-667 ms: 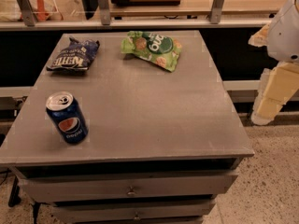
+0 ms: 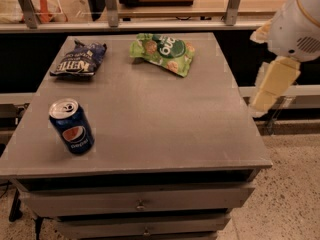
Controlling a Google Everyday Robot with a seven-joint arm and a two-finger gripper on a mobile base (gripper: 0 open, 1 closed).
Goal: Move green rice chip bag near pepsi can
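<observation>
The green rice chip bag lies crinkled on the far middle of the grey table, light green with a dark green round logo and rice cake pictures. The pepsi can stands upright near the table's front left corner, dark blue with a silver top. My gripper hangs off the table's right edge, below the white arm body. It is to the right of the bag, well apart from it, and holds nothing that I can see.
A dark blue chip bag with white lettering lies at the far left of the table. A shelf with metal posts runs behind the table. Drawers sit below the tabletop. Speckled floor is at the right.
The arm and gripper have shifted left and slightly up, closer to the table's right edge. The bags and the can have not moved.
</observation>
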